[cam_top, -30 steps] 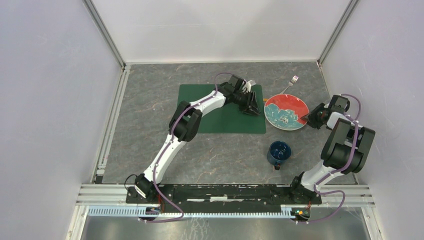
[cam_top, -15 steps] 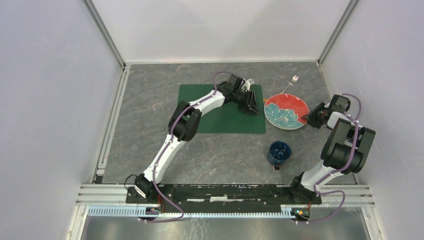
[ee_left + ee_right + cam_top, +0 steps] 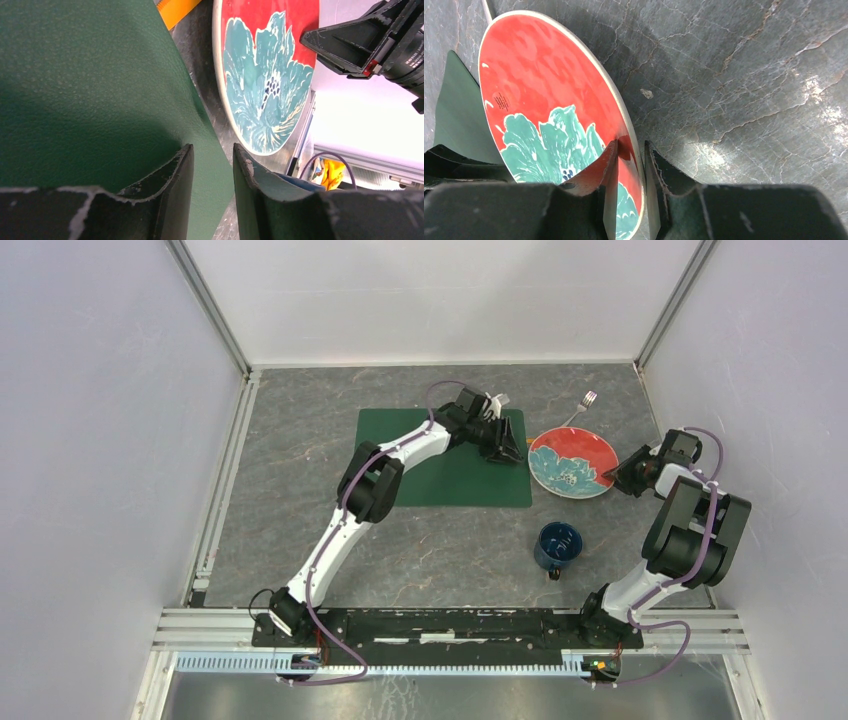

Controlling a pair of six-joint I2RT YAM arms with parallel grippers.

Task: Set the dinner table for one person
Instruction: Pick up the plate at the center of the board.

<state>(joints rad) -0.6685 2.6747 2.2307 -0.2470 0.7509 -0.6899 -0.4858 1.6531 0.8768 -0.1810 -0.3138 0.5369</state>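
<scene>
The dinner table (image 3: 300,470) is a dark grey stone-look top. On it lies a green placemat (image 3: 430,475), and just right of the mat sits a red plate (image 3: 570,462) with a teal flower. My left gripper (image 3: 505,452) hovers over the mat's far right corner. In its wrist view the left gripper (image 3: 212,147) is open, with only the placemat (image 3: 75,75) below the gap and the plate (image 3: 260,85) beyond. My right gripper (image 3: 612,478) is at the plate's right rim. The right wrist view shows the right gripper (image 3: 630,144) shut on the plate (image 3: 539,90), one finger on each side of the rim.
A silver fork (image 3: 580,408) lies on the table behind the plate. A dark blue mug (image 3: 558,545) stands in front of the plate, near the right arm. White walls with metal rails close in the table on the left, back and right.
The left gripper has shifted slightly toward the far edge of the mat. The right gripper's fingers have drawn a little tighter on the plate's rim. The plate has not visibly moved.
</scene>
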